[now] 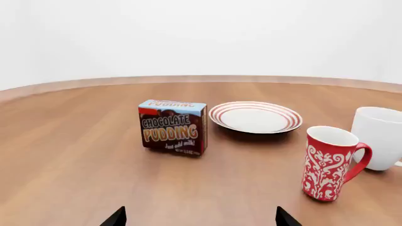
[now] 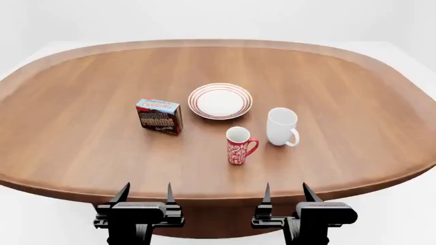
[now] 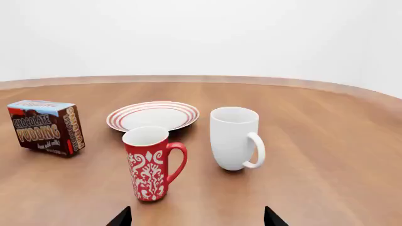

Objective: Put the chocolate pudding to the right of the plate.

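Surface: broad oval wooden table (image 2: 354,102), warm brown grain running across, a paler raised band along its rim. Room behind is plain white, no detail; pale floor shows at the far corners in the head view.

Left to right in the head view:
- Left gripper (image 2: 144,193) at the near table edge, low, fingers spread wide, nothing between them. Only its two dark tips show in the left wrist view.
- Chocolate pudding (image 2: 159,116) upright on the table, left of the plate and close beside it with a strip of bare wood between; lettered face turned toward the robot, light blue top.
- Plate (image 2: 220,100) flat on the table near the middle, white with red-brown rings.
- Red patterned mug (image 2: 238,145) upright, nearer the robot than the plate, handle to the right.
- White mug (image 2: 282,126) upright, just right of the red one and slightly farther back, handle toward the robot's right; apart from plate and red mug.
- Right gripper (image 2: 286,193) at the near edge, fingers likewise wide apart, empty.
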Controlling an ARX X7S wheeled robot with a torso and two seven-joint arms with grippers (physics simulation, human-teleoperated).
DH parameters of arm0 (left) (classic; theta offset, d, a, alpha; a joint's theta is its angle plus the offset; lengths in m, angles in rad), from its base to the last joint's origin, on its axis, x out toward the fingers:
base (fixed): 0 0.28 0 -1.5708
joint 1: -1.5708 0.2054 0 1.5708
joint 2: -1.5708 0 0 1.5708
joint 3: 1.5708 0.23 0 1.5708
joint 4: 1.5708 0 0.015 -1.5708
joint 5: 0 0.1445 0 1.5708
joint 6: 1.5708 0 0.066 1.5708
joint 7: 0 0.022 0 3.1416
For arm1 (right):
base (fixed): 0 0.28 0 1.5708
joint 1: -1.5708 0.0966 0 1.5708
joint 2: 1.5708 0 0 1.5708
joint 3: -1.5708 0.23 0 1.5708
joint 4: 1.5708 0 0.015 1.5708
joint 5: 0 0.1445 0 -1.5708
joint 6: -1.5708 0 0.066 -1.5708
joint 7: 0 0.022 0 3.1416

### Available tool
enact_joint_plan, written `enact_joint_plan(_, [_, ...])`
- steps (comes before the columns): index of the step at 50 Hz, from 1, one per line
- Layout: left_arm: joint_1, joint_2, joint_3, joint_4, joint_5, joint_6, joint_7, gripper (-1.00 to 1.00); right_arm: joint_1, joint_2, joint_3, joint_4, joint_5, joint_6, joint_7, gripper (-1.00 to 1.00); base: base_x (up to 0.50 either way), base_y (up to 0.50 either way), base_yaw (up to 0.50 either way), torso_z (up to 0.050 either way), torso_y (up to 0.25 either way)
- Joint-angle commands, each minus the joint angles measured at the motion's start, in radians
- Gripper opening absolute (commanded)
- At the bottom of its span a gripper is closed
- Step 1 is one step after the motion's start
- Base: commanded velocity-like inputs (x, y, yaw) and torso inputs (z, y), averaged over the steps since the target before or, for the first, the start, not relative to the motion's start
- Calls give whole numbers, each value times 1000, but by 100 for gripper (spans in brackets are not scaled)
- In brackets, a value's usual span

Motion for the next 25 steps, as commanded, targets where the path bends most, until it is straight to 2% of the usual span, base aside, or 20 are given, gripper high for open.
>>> enact_joint_plan(1, [0,-16,16,5,-21,-5,-16,100,-1,16,-19,0,18,4,17,100,0,0,0,0,0])
enact_joint_plan(15, [-4,-55,52,41,-60,-60,-59,100,-3,60,-65,-43,48,37,50,100,0,0,0,0,0])
enact_joint_plan(18, [-38,-73,46,196,-105,-311,-54,100,28,90,-74,-191,73,233,26,100,0,0,0,0,0])
enact_joint_plan(20, [-113,-112,36,387,-144,-575,-54,100,107,124,-61,-401,122,528,18,100,0,0,0,0,0])
enact_joint_plan(22, [-234,-153,17,541,-179,-805,-57,100,227,146,-33,-564,168,788,27,100,0,0,0,0,0])
enact_joint_plan(24, [-360,-175,-13,620,-222,-992,-51,100,363,152,-3,-623,201,971,38,100,0,0,0,0,0])
enact_joint_plan(25, [-397,-182,-18,626,-219,-1008,-58,100,403,157,-3,-635,204,1007,41,100,0,0,0,0,0])
